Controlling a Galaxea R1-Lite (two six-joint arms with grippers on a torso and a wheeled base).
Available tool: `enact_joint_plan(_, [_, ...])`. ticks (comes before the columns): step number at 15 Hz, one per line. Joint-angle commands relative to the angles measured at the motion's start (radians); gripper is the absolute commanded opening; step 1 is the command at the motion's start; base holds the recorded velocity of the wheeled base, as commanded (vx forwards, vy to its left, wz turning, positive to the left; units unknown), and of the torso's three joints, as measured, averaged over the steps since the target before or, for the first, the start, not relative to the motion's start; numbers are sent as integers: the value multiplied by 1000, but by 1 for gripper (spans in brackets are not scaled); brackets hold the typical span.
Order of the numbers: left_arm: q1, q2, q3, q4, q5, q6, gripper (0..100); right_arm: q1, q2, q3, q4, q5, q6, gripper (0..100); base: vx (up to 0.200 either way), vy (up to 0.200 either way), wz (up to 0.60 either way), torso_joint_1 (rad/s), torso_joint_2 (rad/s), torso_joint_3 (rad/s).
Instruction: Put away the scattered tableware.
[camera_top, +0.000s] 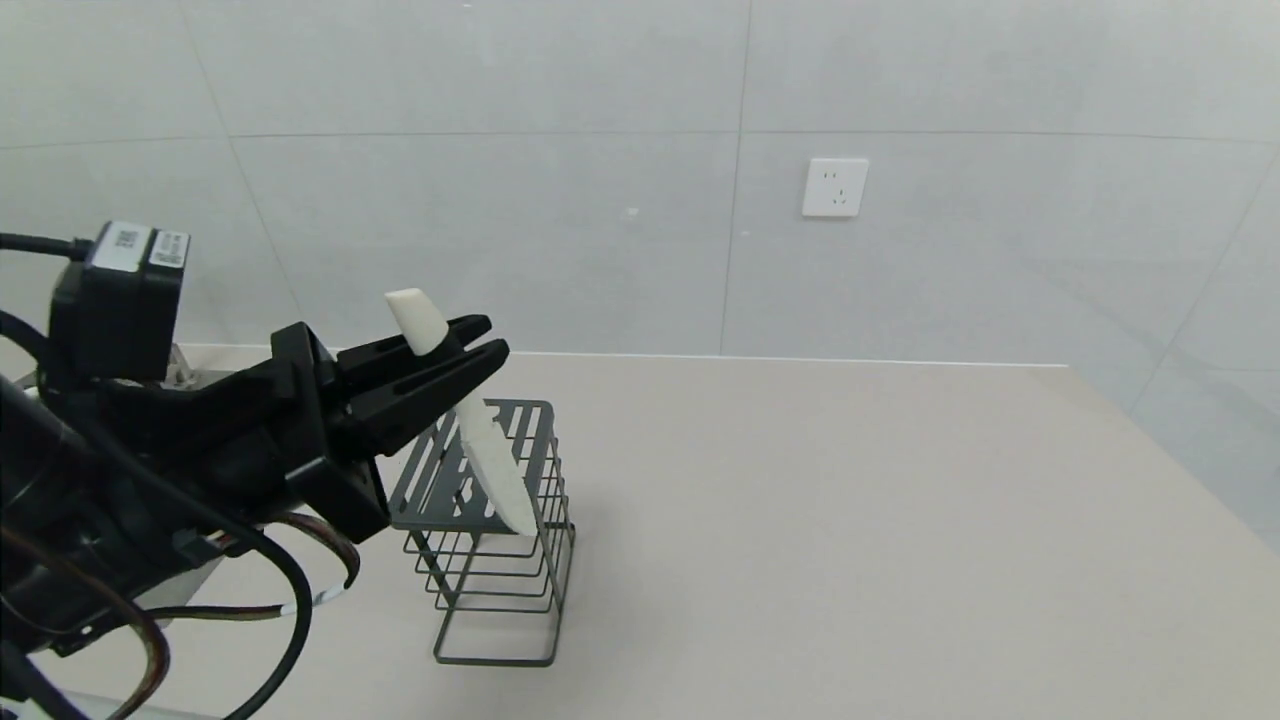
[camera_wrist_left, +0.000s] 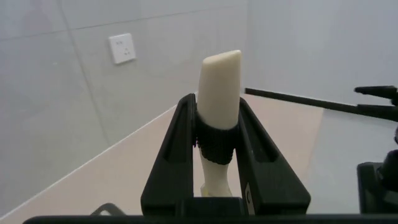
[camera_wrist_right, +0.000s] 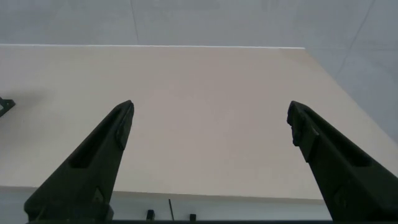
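Observation:
My left gripper (camera_top: 488, 340) is shut on a white knife-shaped utensil (camera_top: 490, 455), held at a slant by its handle. The handle end sticks up past the fingers and the pale blade points down over the top of a dark grey wire rack (camera_top: 520, 404) on the table. In the left wrist view the utensil's handle (camera_wrist_left: 221, 87) stands between the black fingers (camera_wrist_left: 171, 149), a black band just below the grip. My right gripper (camera_wrist_right: 211, 111) hangs open above the bare beige tabletop, nothing between its fingers.
The beige table (camera_top: 850, 520) stretches wide to the right of the rack and ends at a grey tiled wall with a white socket (camera_top: 834, 187). The table's right edge runs diagonally at the far right. A corner of the rack (camera_wrist_right: 5, 106) shows in the right wrist view.

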Motion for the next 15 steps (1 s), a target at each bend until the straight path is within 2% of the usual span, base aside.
enact_joint_plan(1, [21,-26,-55,23,36,10,0,0,5,0,0,0,-1,100,0,0,0,0,0,0])
enact_joint_plan(2, [21,-26,-99,51,68,10,0,0,5,0,0,0,-1,100,0,0,0,0,0,0])
enact_joint_plan(3, [21,-26,-171,126,102,10,0,0,5,0,0,0,-1,100,0,0,0,0,0,0])
enact_joint_plan(4, [21,-26,-205,173,122,12,0,0,5,0,0,0,-1,100,0,0,0,0,0,0])
enact_joint_plan(6, [17,-24,-251,267,168,68,0,0,5,0,0,0,-1,100,0,0,0,0,0,0])
enact_joint_plan(7, [15,-23,-259,302,192,88,0,0,5,0,0,0,-1,100,0,0,0,0,0,0])
enact_joint_plan(8, [12,-20,-268,331,243,96,0,0,5,0,0,0,-1,100,0,0,0,0,0,0])
enact_joint_plan(10, [6,-1,-279,337,280,96,0,1,5,0,0,0,-1,100,0,0,0,0,0,0])
enact_joint_plan(15, [-6,57,-276,324,277,99,0,1,5,0,0,0,0,100,0,0,0,0,0,0])
